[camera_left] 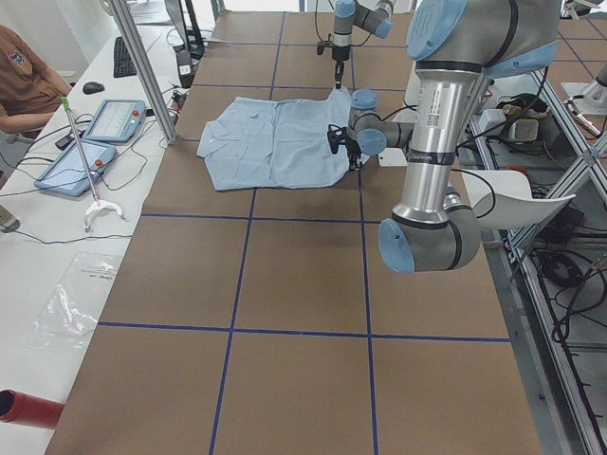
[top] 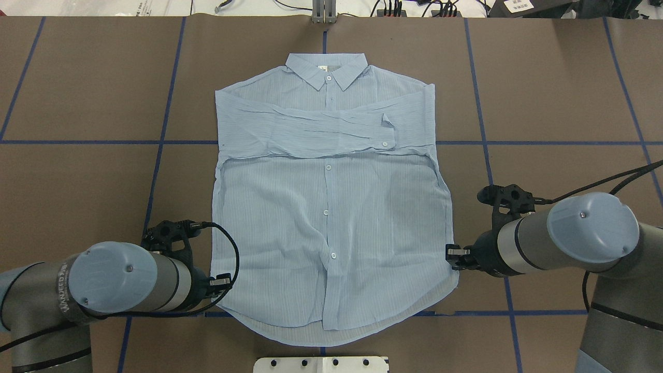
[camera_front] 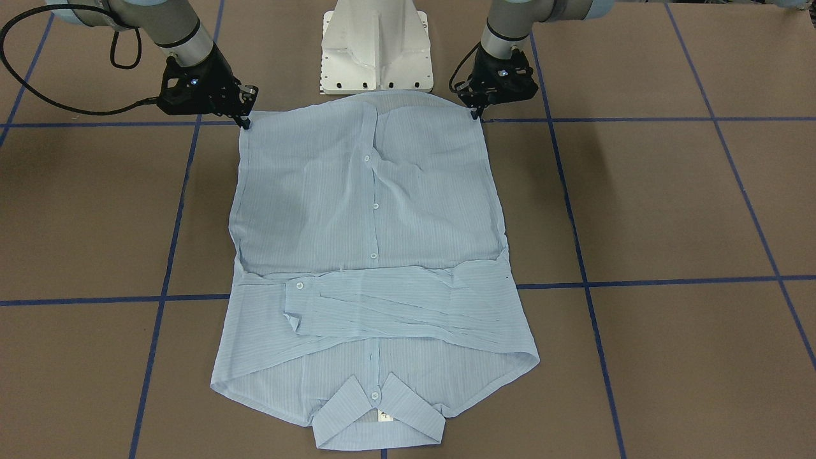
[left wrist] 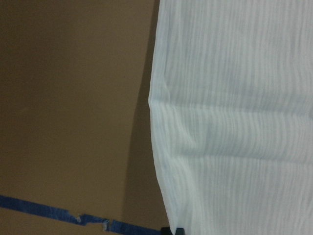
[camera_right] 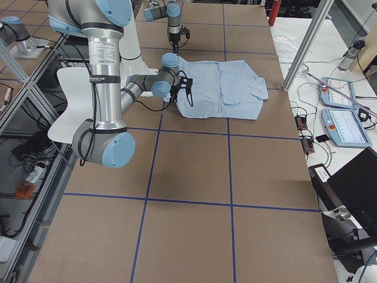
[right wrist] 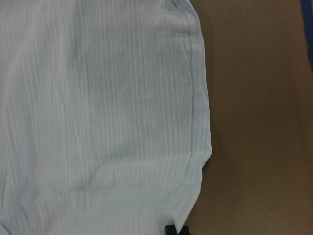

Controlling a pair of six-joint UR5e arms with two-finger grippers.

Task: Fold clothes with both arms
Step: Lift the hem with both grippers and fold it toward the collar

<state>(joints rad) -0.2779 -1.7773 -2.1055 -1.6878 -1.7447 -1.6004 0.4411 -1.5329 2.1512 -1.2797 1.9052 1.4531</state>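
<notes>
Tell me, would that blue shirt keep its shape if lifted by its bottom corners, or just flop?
Probably flop: the shirt lies limp with creases and its sleeves folded flat across the chest. It looks light, since the cloth is thin enough to show layers beneath. It would likely sag between two held corners.

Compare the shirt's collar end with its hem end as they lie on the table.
The collar end lies far from the robot; the hem end lies near its base. Folded sleeves cross just below the collar; nothing covers the hem. The left pincer and right pincer stand at the hem's corners; none is near the collar. Only the collar end lies flat; the hem's corners are held up.
</notes>
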